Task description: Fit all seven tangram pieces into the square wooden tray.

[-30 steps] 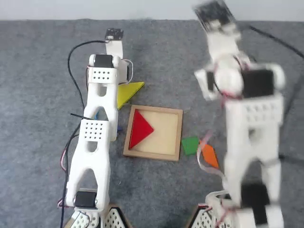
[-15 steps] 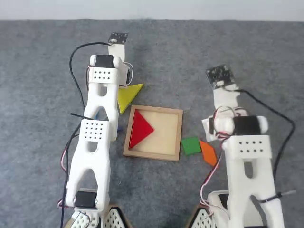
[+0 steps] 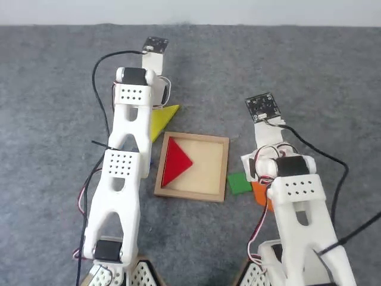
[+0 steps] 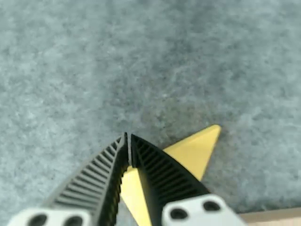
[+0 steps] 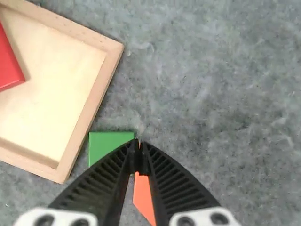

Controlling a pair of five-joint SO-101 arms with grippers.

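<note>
High view, surface: one grey felt-like mat (image 3: 53, 89) covers the table, with one pale strip of wall (image 3: 190, 12) along its far edge.

Arms: two, white, both mine, side by side: left arm (image 3: 122, 173), right arm (image 3: 297, 202).

Left gripper (image 4: 128, 137): one. My fingers are pressed together tip to tip and hang over the yellow triangle's edge.

Yellow triangle (image 3: 162, 119): one. It lies flat on the mat, outside the tray, just beside its far left corner.

Wooden tray (image 3: 193, 138): one, square, lying between my two arms.

Red triangle (image 3: 174, 161): one. It lies flat inside the tray against its left wall.

Green piece (image 3: 239, 183): one, on the mat just beside the tray's right wall.

Orange piece (image 3: 260, 192): one, just right of the green piece, partly under my right arm.

Right gripper (image 5: 138, 142): one. My fingers are pressed together, above where green and orange meet.

Pieces counted: six, with one in the tray and five on the mat, a blue and a purple one partly hidden under my left arm.
</note>
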